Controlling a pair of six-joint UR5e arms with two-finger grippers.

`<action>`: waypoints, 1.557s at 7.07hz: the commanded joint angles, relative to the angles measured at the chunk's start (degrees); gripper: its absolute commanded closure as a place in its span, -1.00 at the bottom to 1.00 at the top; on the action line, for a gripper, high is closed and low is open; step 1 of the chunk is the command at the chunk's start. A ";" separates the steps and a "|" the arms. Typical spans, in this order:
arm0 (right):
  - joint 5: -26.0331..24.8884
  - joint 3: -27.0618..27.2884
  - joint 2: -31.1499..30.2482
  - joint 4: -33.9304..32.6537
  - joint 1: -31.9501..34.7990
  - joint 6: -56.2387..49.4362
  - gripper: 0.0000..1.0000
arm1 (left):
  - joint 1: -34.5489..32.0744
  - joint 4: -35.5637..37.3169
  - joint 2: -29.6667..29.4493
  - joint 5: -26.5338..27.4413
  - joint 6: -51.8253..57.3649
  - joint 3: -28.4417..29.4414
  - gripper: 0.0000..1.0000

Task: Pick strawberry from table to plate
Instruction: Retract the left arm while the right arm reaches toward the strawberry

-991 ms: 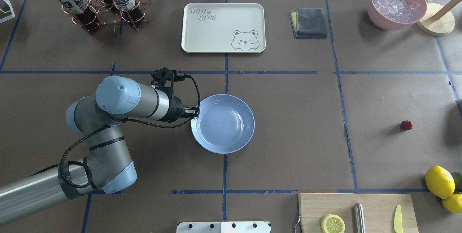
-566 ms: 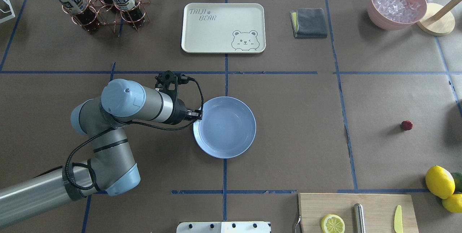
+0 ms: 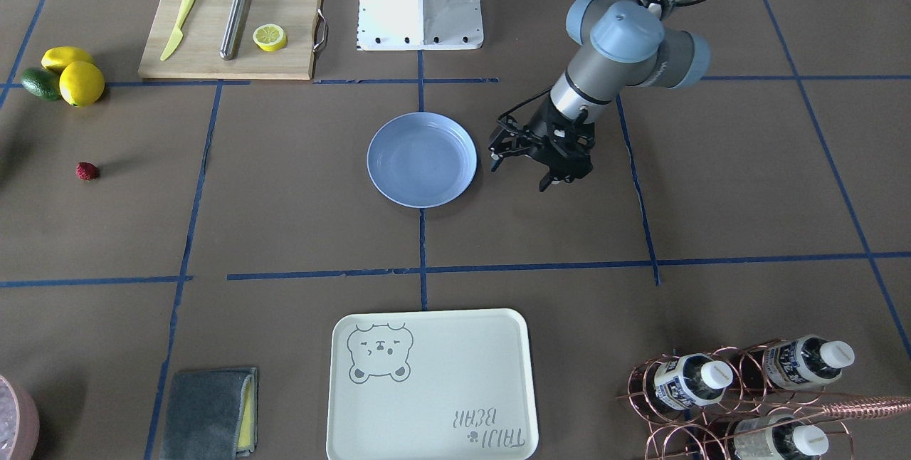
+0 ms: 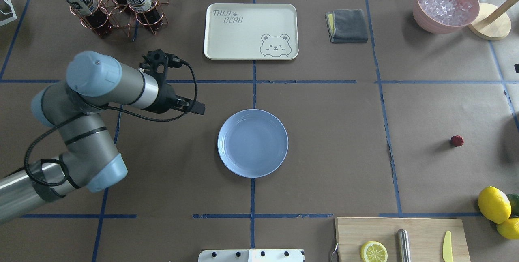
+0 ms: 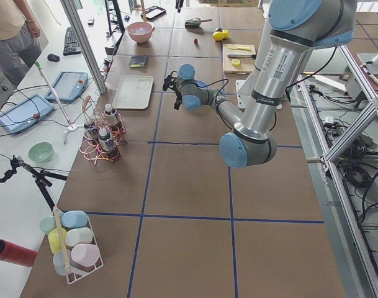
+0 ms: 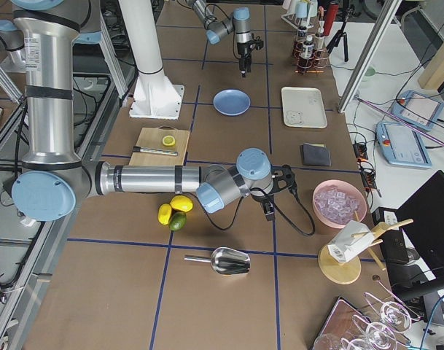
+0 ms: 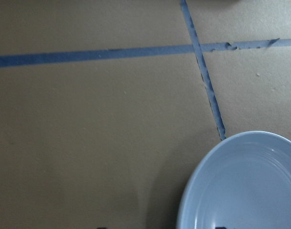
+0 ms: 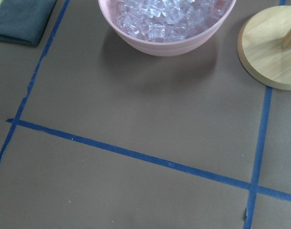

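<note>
The strawberry (image 4: 457,140), small and dark red, lies on the brown table (image 4: 332,132) far to the right, also seen as the strawberry (image 3: 87,171) in the front view. The light-blue plate (image 4: 252,164) rests flat and empty at the table's middle. My left gripper (image 4: 198,108) hovers open and empty to the left of the plate, apart from its rim; the left wrist view shows the plate (image 7: 241,181) at lower right. My right gripper (image 6: 270,214) shows only in the exterior right view, near the pink bowl, and it is open and empty.
A cream bear tray (image 4: 250,31) and a grey cloth (image 4: 346,25) lie at the back. A copper bottle rack (image 4: 117,2) stands back left, a pink bowl of ice (image 4: 446,4) back right. Lemons (image 4: 494,204) and a cutting board (image 4: 401,237) sit front right.
My left gripper has let go of the plate's left rim and drawn back up and to the left. The plate now lies free on the table.
</note>
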 commanded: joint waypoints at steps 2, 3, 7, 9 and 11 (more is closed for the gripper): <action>-0.18 0.58 3.60 0.18 -4.74 2.78 -1.00 | -27.21 9.68 11.99 -16.31 35.53 -1.36 -1.00; -0.88 2.32 3.78 -0.60 -6.15 3.41 -1.00 | -33.39 19.21 13.49 -17.17 41.26 -0.90 -1.00; -9.03 15.56 3.87 -12.65 -15.72 12.82 -1.00 | -48.28 33.81 23.57 -18.13 58.33 -0.11 -1.00; -13.89 18.34 -0.23 -14.34 -20.02 14.04 -0.98 | -49.10 33.90 24.49 -19.28 58.20 0.59 -1.00; -20.89 15.99 -8.40 1.93 -26.43 22.28 -0.96 | -49.01 32.93 24.23 -19.81 58.64 2.79 -1.00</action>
